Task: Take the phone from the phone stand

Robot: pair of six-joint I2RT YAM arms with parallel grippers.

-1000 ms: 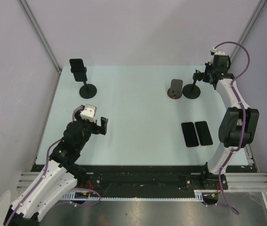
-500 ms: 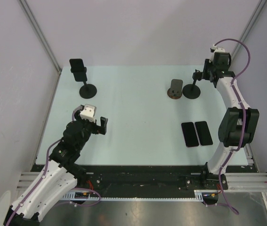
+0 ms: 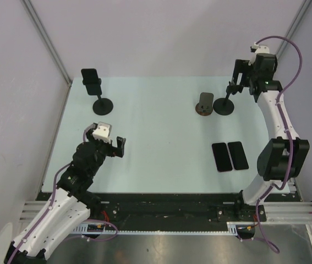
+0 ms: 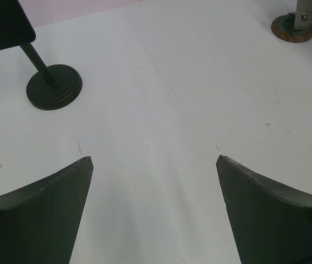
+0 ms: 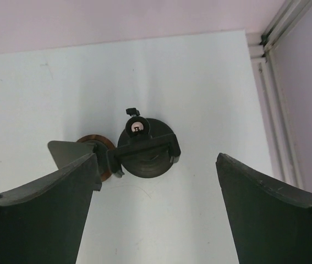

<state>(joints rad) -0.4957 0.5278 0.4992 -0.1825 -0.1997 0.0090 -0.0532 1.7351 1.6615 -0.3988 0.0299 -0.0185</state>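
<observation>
Top external view: the phone (image 3: 91,80) sits clamped upright on the left phone stand (image 3: 103,104), at the far left corner of the bench (image 3: 156,126). The right phone stand (image 3: 223,105) is at the far right, with a brown-footed holder (image 3: 204,104) just beside it on its left. Two more phones (image 3: 219,157) (image 3: 237,155) lie flat side by side on the near right of the bench. The right jaws hang over the head of the right phone stand. In the right wrist view the fingers (image 5: 45,220) are spread wide, looking straight down on that stand (image 5: 144,157) and the holder (image 5: 96,141); neither finger appears to touch either. The left jaws hover high over the near left of the bench, well apart from the left phone stand. In the left wrist view their fingers (image 4: 40,214) are spread wide with only bench surface between them; the phone (image 4: 4,22) and its stand (image 4: 54,87) show at upper left.
</observation>
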